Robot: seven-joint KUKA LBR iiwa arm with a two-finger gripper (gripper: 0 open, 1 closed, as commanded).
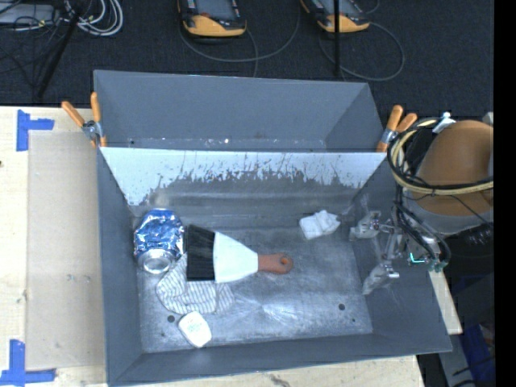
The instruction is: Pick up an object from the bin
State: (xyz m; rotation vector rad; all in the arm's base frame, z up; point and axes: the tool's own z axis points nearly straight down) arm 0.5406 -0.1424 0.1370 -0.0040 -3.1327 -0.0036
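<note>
White crumpled wad (320,224), maybe paper or cloth, lies on the floor of the grey bin (242,119) at about 2 o'clock from the floor's middle, and of all the loose things it is the one nearest the gripper (372,253). The gripper sits at 3 o'clock, low beside the right wall. Its 2 fingers are spread apart with nothing between them, and only bare metal shows below. The wad lies toward 10 o'clock from the gripper, near it but not touching.

A brush (230,260) lies flat across the middle (black bristles toward 9 o'clock, white body, reddish-brown handle toward 3 o'clock). A crushed blue and silver can (159,239) rests at 9 o'clock, just beside the bristles. A checked cloth (189,293) is bunched at 8 o'clock, with the brush's bristle end partly over it. A small white rounded piece (195,329) sits at 7 o'clock by the front wall, just beside the cloth's edge.
</note>
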